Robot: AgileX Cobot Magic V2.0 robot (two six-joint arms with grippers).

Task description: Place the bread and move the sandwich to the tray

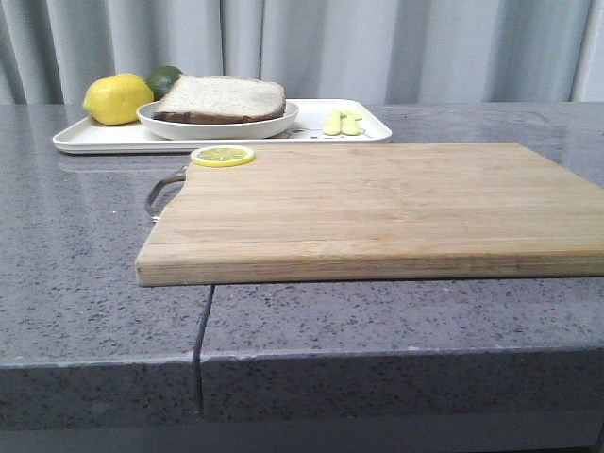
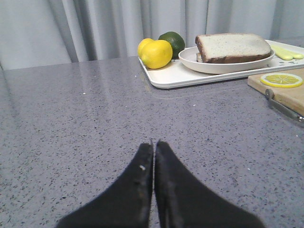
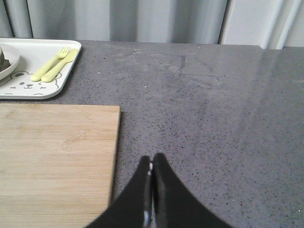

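Left hand (image 2: 154, 145) pressed closed, empty, low over countertop (image 2: 95, 123), right hand (image 3: 151, 159) likewise beside cutting board (image 3: 57, 156)

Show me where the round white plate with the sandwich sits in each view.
Front view: round white plate with the brown-crusted sandwich, upper left, on the flat white rectangular tray.
Left wrist view: plate upper right, on the tray.
Right wrist view: only its rim at the left edge.
Shared landmark: pale yellow plastic fork and spoon on the tray.
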